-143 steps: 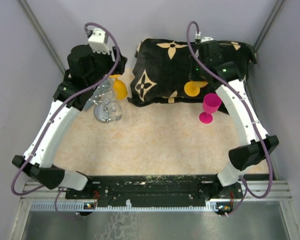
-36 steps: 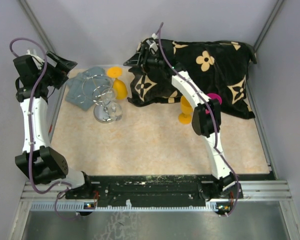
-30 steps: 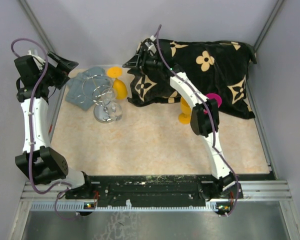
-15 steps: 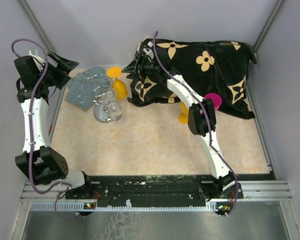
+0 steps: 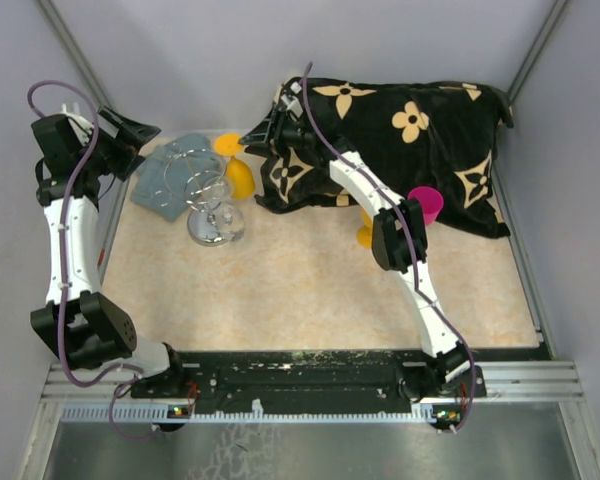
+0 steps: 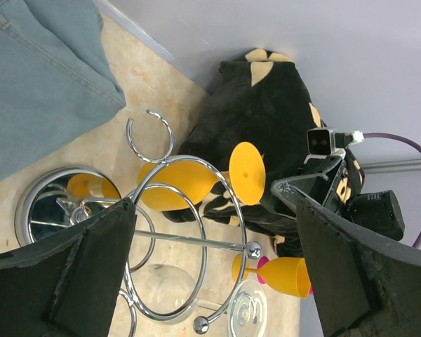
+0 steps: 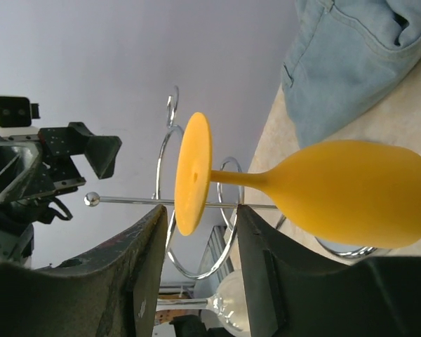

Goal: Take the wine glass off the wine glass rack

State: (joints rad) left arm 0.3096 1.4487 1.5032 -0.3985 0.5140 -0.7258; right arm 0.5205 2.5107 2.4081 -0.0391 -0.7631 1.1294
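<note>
Loops of the wine glass rack (image 5: 216, 226) rise at the table's far left in the overhead view, where we find the orange wine glass (image 5: 240, 180) hanging on the rack's right side, foot up. A grey-blue cloth (image 5: 155, 195) lies under and behind the rack. The right gripper (image 5: 255, 135) reaches in just beside the glass's foot, while the left gripper (image 5: 135, 135) hangs raised to the left, apart from the rack. A pink glass (image 5: 425, 203) and a second orange glass (image 5: 364, 237) stand by the black flowered pillow (image 5: 430, 150). From the left wrist we see the left gripper (image 6: 209, 200) with jaws spread wide and nothing between them; beyond it sit the rack (image 6: 45, 228), the orange wine glass (image 6: 172, 188) slung in a loop, and a clear glass (image 6: 165, 284). From the right wrist, the right gripper (image 7: 201, 210) has its jaws parted, the foot's lower rim of the orange wine glass (image 7: 351, 193) dipping between the tips; we cannot tell whether either touches it.
</note>
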